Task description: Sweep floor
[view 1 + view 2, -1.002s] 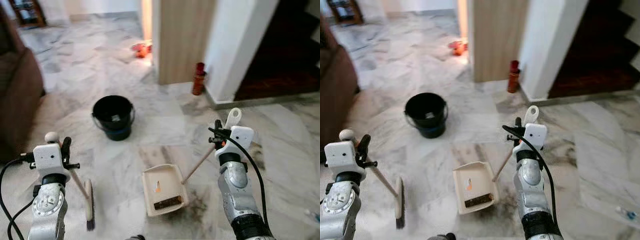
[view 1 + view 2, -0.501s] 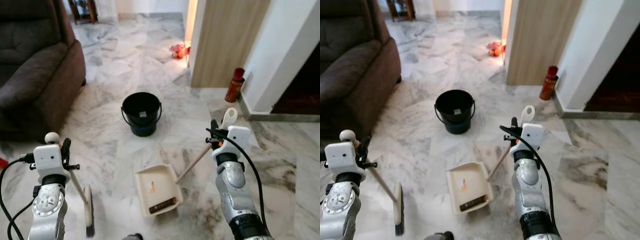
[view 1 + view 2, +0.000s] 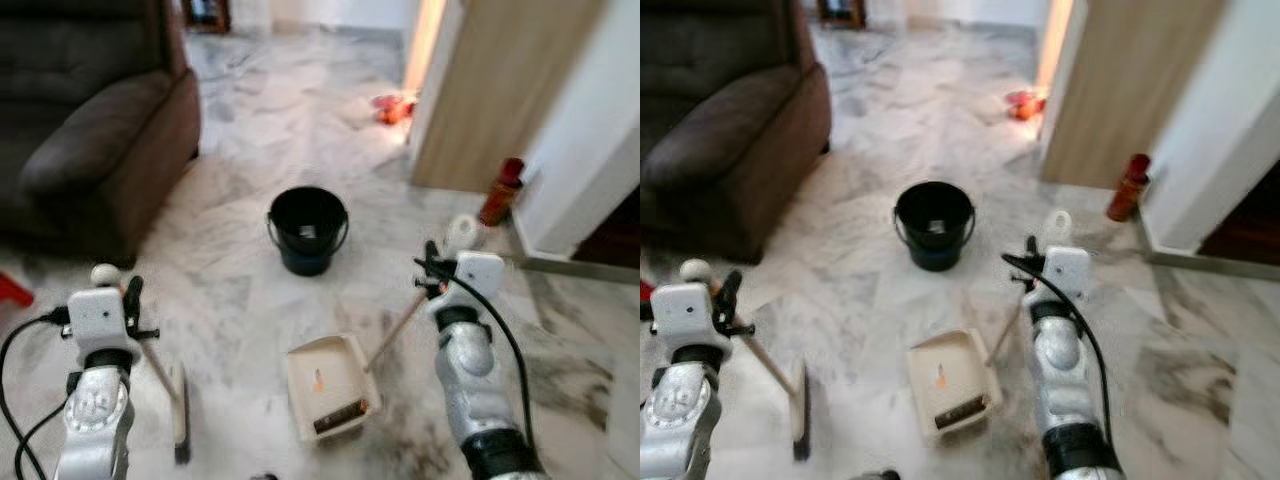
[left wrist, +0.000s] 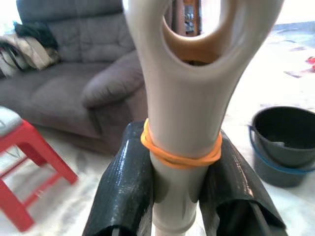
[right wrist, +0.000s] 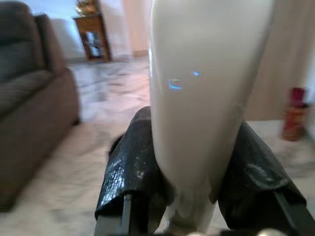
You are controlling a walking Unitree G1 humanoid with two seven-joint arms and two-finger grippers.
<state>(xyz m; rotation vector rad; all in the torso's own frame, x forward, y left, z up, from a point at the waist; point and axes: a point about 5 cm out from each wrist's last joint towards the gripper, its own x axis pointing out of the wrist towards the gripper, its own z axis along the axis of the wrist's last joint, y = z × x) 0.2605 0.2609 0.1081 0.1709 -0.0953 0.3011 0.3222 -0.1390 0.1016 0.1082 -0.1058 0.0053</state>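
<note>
My left gripper (image 3: 130,302) is shut on the top of a broom's pale handle (image 4: 182,113). The broom's brush head (image 3: 180,415) rests on the marble floor by my left side. My right gripper (image 3: 431,275) is shut on the cream dustpan handle (image 5: 197,98). Its wooden shaft slants down to the dustpan (image 3: 330,385), which lies flat on the floor between my arms. In the pan are a small orange scrap and a dark bar-shaped wrapper. In both wrist views the black fingers (image 4: 128,187) press against the handles from both sides.
A black bucket (image 3: 307,228) stands just beyond the dustpan. A brown sofa (image 3: 90,140) takes up the left, with a red stool (image 4: 29,167) near it. A wooden panel (image 3: 500,90), a red bottle (image 3: 500,190) and a white wall close the right. Red items (image 3: 392,108) lie farther back.
The camera has swung and the picture is blurred: sofa, bucket and bottle sit further right than before. Both grippers keep their hold; broom and dustpan stay on the floor beside me.
</note>
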